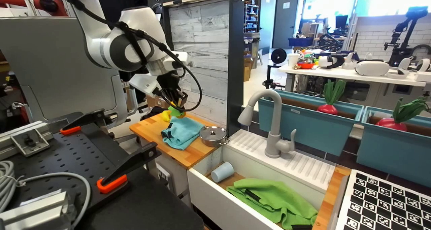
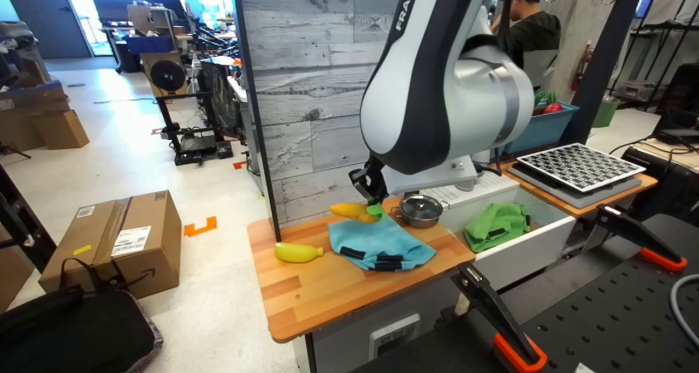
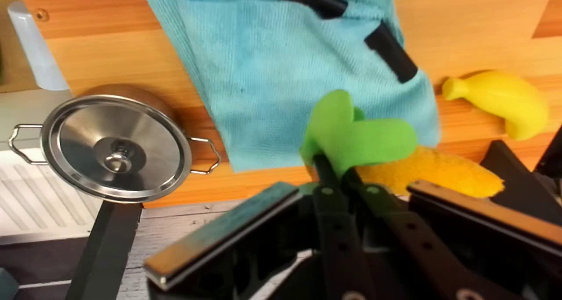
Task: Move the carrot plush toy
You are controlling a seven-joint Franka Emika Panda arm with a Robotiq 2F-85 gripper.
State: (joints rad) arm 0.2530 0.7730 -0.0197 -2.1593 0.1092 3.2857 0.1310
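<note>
The carrot plush toy has an orange body and green leaves. In the wrist view the carrot (image 3: 432,170) points to the right, with its leaves at the fingertips. My gripper (image 3: 336,170) is shut on the green leaves. In an exterior view the carrot (image 2: 349,211) hangs roughly level below the gripper (image 2: 374,199) and appears to be above the wooden counter, by the blue towel's back edge. In an exterior view the gripper (image 1: 180,105) and the carrot's green leaves (image 1: 175,112) show over the far end of the counter. The cable partly covers the carrot there.
A blue towel (image 2: 382,242) lies on the wooden counter (image 2: 300,296). A yellow banana (image 2: 297,252) lies beside it. A lidded metal pot (image 2: 420,209) stands by the sink (image 1: 215,196), which holds a green towel (image 1: 272,196) and blue cup (image 1: 222,172). A grey plank wall (image 2: 311,89) stands behind.
</note>
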